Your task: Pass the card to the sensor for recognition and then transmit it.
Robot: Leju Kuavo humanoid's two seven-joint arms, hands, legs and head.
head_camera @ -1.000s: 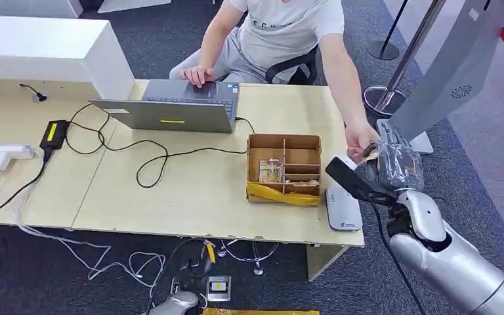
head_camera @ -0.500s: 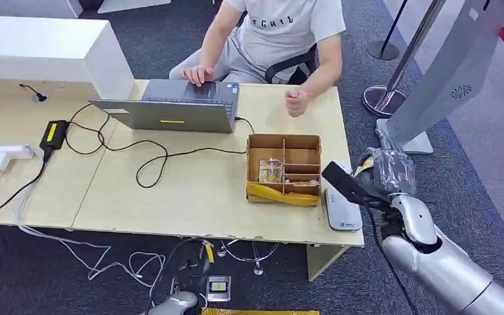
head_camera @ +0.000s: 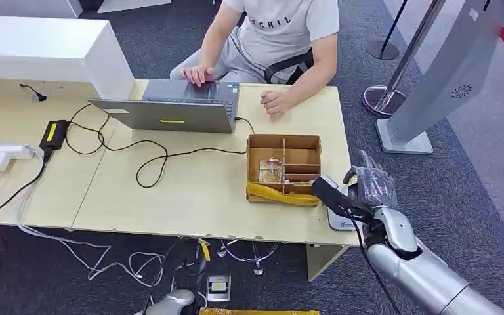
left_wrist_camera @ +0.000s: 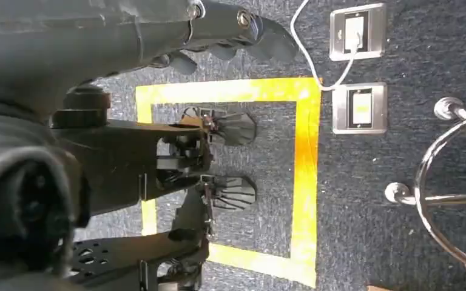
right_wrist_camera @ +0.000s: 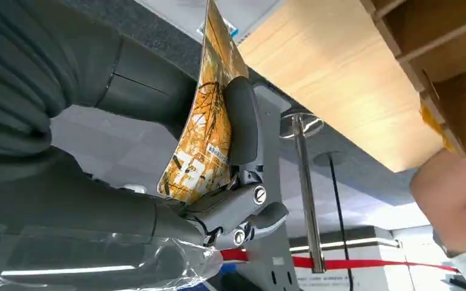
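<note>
My right hand (head_camera: 369, 186), wrapped in clear plastic, hovers at the table's right front corner, just over the flat grey-white sensor (head_camera: 341, 221). In the right wrist view the hand (right_wrist_camera: 127, 182) pinches an orange patterned card (right_wrist_camera: 209, 121) between thumb and fingers, with the card standing on edge. My left hand (left_wrist_camera: 236, 30) hangs low by the floor, fingers loosely apart and holding nothing.
A compartmented cardboard box (head_camera: 283, 167) stands just left of the sensor. A person (head_camera: 275, 33) sits behind the table (head_camera: 170, 197), one hand on an open laptop (head_camera: 170, 108), the other hand (head_camera: 274, 102) resting on the tabletop. Cables trail across the left side. A silver kiosk (head_camera: 433, 85) stands at the right.
The person's hand left my right hand and drew back to the tabletop near the laptop. My right hand, with the card, came down and left to the sensor.
</note>
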